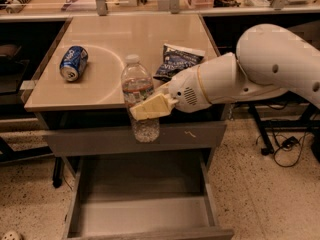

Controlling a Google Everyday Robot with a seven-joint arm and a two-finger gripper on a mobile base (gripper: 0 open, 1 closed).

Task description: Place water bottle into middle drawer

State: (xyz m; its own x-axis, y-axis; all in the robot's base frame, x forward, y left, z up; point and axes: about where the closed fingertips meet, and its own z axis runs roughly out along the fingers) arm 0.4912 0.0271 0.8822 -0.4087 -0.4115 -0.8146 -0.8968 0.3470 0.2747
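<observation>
Fingers [155, 105]: closed on the water bottle [135, 83]. One cream finger lies across the bottle's front, just below the label band. The other is hidden behind it.

Gripper [140, 108]: just off the table's front edge, near mid-width, a little higher than the tabletop. It reaches in from the table's right side.

Bottle: upright, white cap on top. Upper half sits above the table [110, 34] edge line, lower half hangs in front of the table. Its base overlaps the top drawer front [90, 141], the grey one below the tabletop with a pale scratch toward its right. Can't tell if the bottle touches the table edge or that front. It's not resting on anything visible, so the grip carries it.

Middle drawer [145, 216]: pulled out below the table's top drawer front, with bare grey floor showing. The bottle is above its rear part and not inside.

Arm [260, 69]: thick white links coming over the table's front right corner, with the wrist just right of the bottle.

Also on the table:
- Blue soda can [73, 63] on its side, left part of the tabletop, well apart from the bottle.
- Dark snack bag [177, 61] right of centre, just behind the wrist.

Cables [282, 146] lie on the speckled floor to the right of the table.
</observation>
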